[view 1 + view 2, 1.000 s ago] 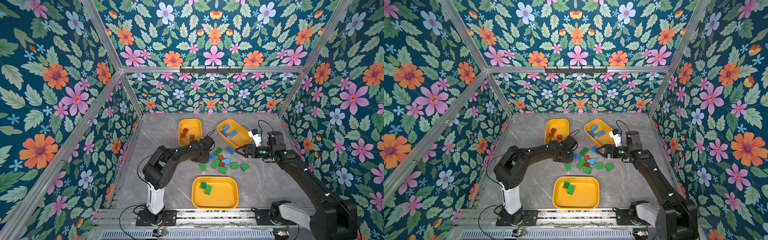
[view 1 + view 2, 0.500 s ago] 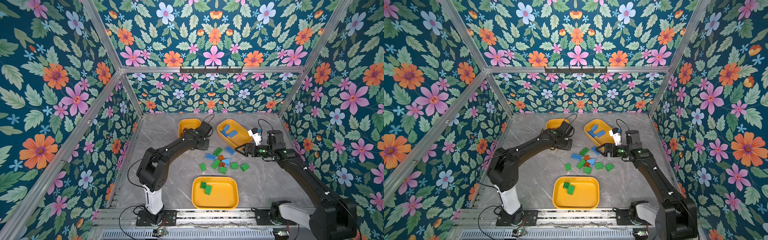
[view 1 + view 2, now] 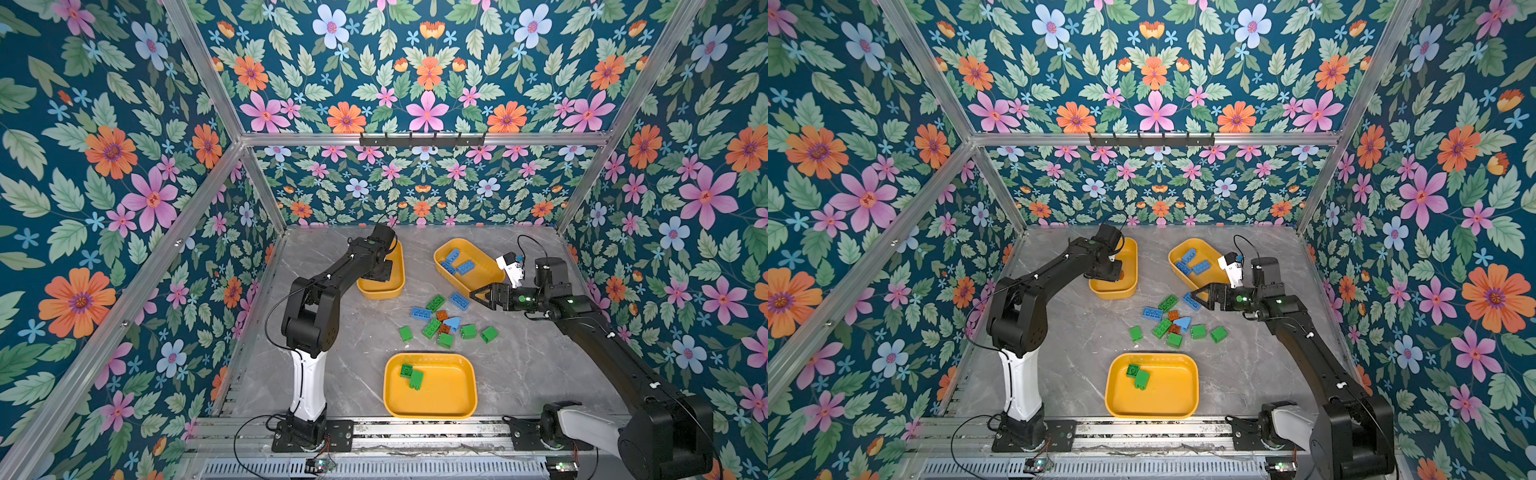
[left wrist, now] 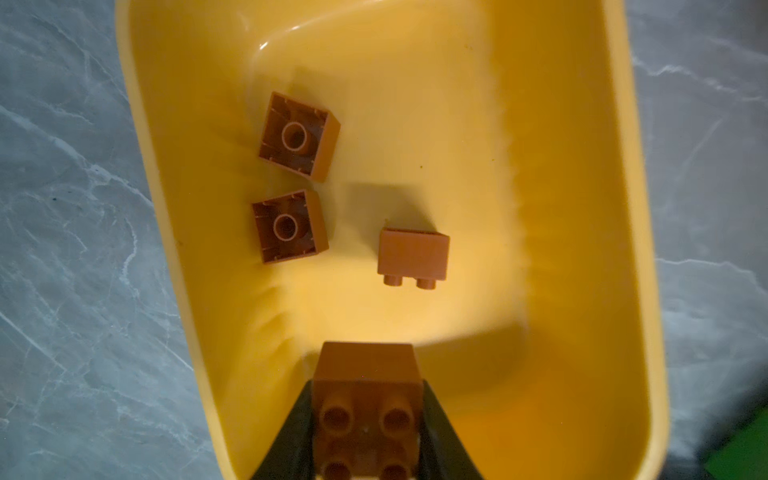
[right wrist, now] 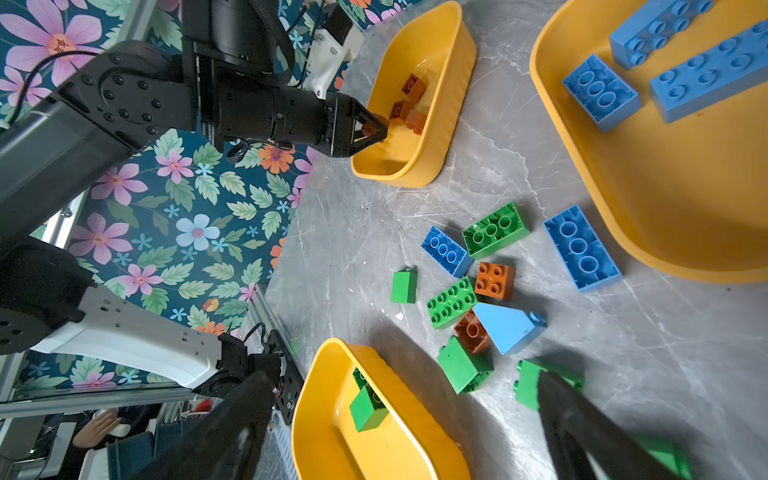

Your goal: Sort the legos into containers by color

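My left claw [image 5: 377, 127] grips a brown brick [image 4: 367, 409] over the tray [image 4: 582, 208], with three brown bricks [image 4: 291, 226] just ahead of it. My right claw [image 3: 481, 299] gapes wide and empty beside the loose legos [image 3: 432, 328].

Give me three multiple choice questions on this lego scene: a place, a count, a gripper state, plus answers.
1. Where is the left gripper? A over the loose pile; B over the tray of brown bricks; C at the rail.
2. How many green bricks in the near tray? A none; B four; C two.
3. The right gripper is: A open, empty; B shut on a blue brick; C shut, empty.
Answers: B, it holds a brown brick above that tray; C, two show in both top views; A, its fingers stand wide apart.
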You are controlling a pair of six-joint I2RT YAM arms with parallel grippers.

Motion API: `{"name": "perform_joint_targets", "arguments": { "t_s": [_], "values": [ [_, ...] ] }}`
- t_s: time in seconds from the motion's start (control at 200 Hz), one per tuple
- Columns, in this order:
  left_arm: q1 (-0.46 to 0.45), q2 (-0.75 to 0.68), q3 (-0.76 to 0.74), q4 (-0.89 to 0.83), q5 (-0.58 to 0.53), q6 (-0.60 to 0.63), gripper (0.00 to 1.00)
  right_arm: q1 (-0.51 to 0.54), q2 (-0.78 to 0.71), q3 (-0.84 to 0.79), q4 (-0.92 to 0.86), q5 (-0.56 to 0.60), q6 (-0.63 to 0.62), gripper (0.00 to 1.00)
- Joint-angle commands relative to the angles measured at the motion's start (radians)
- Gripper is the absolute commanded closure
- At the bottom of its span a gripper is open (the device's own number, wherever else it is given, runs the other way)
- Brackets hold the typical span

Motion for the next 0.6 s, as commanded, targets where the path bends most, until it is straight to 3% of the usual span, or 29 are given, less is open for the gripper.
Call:
{"name": "perform_joint_targets", "arguments": {
  "t_s": [0.0,0.09,0.32,0.595],
  "values": [
    [0.012,0.010,0.003,-0.025,-0.037,0.025,0.63,0.001,0.007,0.010,0.004,-0.008,-0.006,0.01],
    [0.012,0.001,0.003,-0.022,-0.024,0.021,0.48,-0.001,0.010,0.014,0.004,-0.008,-0.009,0.01],
    [0.004,-0.094,-0.033,-0.031,0.060,-0.031,0.33,0.001,0.028,0.022,0.007,-0.013,-0.011,0.01],
    [-0.127,-0.298,-0.251,0.012,0.129,-0.250,0.32,0.001,0.037,0.022,0.020,-0.023,-0.011,0.01]
  ]
}}
